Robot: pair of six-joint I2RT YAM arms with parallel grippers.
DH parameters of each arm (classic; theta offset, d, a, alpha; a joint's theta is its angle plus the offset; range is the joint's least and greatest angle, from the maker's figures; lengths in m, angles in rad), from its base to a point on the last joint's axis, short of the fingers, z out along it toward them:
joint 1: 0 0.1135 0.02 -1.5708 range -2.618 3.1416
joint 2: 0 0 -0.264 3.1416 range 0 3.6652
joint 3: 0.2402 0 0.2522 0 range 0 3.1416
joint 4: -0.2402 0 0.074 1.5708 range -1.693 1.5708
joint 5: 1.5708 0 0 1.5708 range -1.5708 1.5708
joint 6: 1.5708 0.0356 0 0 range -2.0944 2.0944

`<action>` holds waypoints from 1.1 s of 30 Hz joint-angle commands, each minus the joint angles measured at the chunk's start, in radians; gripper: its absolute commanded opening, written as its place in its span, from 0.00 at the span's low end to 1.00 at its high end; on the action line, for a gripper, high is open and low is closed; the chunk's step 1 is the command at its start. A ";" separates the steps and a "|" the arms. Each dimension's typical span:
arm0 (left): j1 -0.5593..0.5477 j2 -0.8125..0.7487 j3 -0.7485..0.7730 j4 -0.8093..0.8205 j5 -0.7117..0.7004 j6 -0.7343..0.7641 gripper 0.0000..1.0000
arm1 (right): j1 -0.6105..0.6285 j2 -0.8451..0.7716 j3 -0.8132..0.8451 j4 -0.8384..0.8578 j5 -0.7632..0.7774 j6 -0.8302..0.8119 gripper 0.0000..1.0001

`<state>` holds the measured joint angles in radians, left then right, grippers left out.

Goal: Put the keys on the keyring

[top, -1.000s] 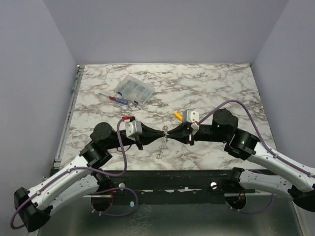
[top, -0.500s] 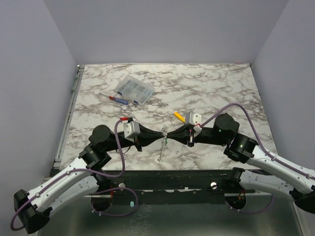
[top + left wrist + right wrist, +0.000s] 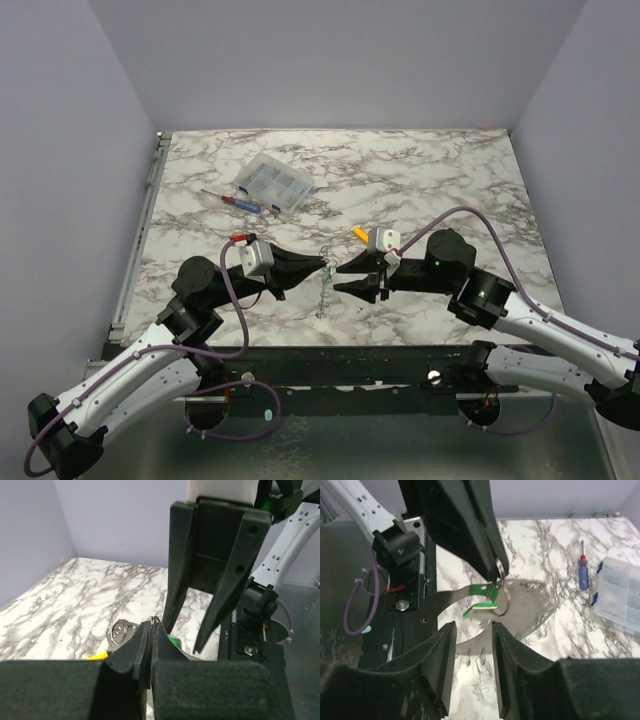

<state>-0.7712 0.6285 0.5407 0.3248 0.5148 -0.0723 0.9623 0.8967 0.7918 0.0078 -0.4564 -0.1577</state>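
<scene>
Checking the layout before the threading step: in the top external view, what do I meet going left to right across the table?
screwdriver → left gripper → keyring, pinched at that gripper's tips → right gripper. Left out because they overlap others: clear box, yellow stick.

Setup's a white marble-look table with grey veining, boxed in by plain pale lavender walls: back wall at 12 o'clock, left wall at 9, right wall at 3. A metal rail runs down the table's 9 o'clock edge, and a dark frame bar sits along 6 with a dull metal surface below it. Lighting's soft and even, shadows faint.
</scene>
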 commanded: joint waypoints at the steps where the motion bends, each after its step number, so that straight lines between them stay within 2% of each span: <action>1: 0.010 -0.012 0.002 0.069 -0.035 -0.004 0.00 | 0.006 0.023 0.037 -0.031 -0.051 0.006 0.46; 9: 0.010 -0.008 0.002 0.069 -0.016 -0.003 0.00 | 0.006 0.030 0.086 -0.053 -0.023 -0.032 0.50; 13: 0.009 -0.008 0.002 0.069 -0.011 -0.002 0.00 | 0.006 0.017 0.097 -0.065 0.060 -0.052 0.56; 18: 0.010 -0.005 0.004 0.069 0.002 -0.003 0.00 | 0.006 0.021 0.125 -0.086 0.063 -0.067 0.62; 26: 0.010 0.003 0.005 0.072 0.036 -0.010 0.00 | 0.006 0.030 0.137 -0.058 0.027 -0.072 0.63; 33: 0.010 0.008 0.006 0.079 0.060 -0.018 0.00 | 0.006 0.067 0.135 -0.018 -0.016 -0.072 0.54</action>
<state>-0.7650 0.6395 0.5407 0.3515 0.5350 -0.0757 0.9623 0.9409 0.8989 -0.0448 -0.4339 -0.2199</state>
